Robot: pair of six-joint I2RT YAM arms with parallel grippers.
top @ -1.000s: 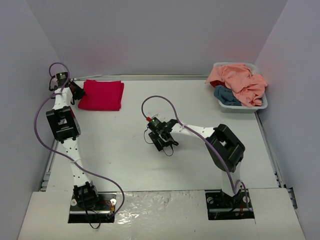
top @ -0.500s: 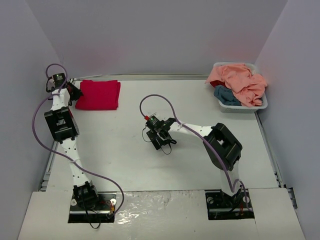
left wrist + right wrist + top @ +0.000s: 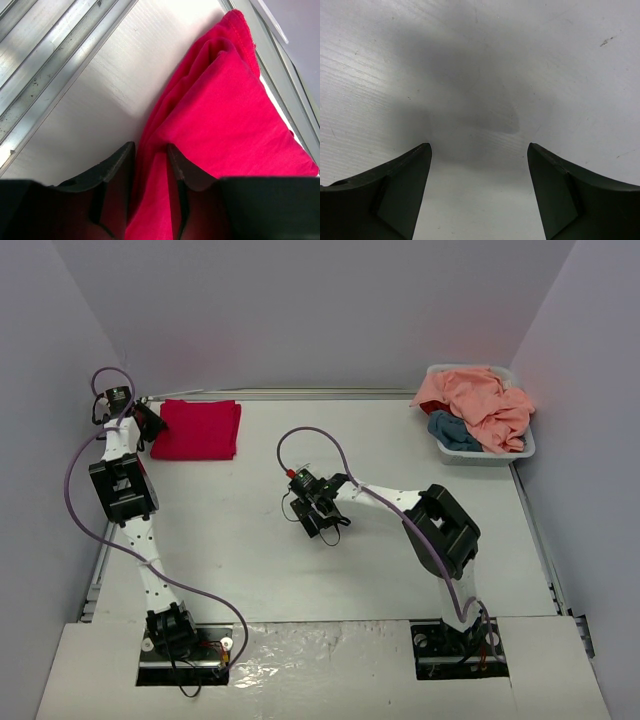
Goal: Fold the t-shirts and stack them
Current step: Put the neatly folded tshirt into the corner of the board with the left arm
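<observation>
The crimson t-shirt (image 3: pixel 200 428) lies folded into a neat, flat rectangle at the far left corner of the table (image 3: pixel 300 570), one of its long sides just beside the aluminium rail (image 3: pixel 45 65) that edges the board. Through the left wrist camera the same crimson t-shirt (image 3: pixel 225 125) is a soft, matte knit stacked in several layers, with a stitched hem showing along the top fold. My left gripper (image 3: pixel 152 425) sits at the shirt's left edge. Close up, the left gripper (image 3: pixel 150 150) has its two black fingers (image 3: pixel 117 160) slightly apart and opening, with a fold of the red cloth loose between them. Two more garments sit well apart from it, at the far right: a crumpled peach-pink t-shirt (image 3: pixel 480 405) heaped on top and spilling over the rim, and a teal-blue t-shirt (image 3: pixel 447 430) bunched under it. Both are in the one white plastic basket (image 3: pixel 487 457). I cannot tell whether the peach heap is a single shirt. My right gripper (image 3: pixel 322 520) hangs over the middle of the table, near nothing. Its wrist view shows the right gripper (image 3: pixel 479 150) with its jaws spread wide and holding nothing, above bare, faintly grained white board, its own soft grey shadow below it.
</observation>
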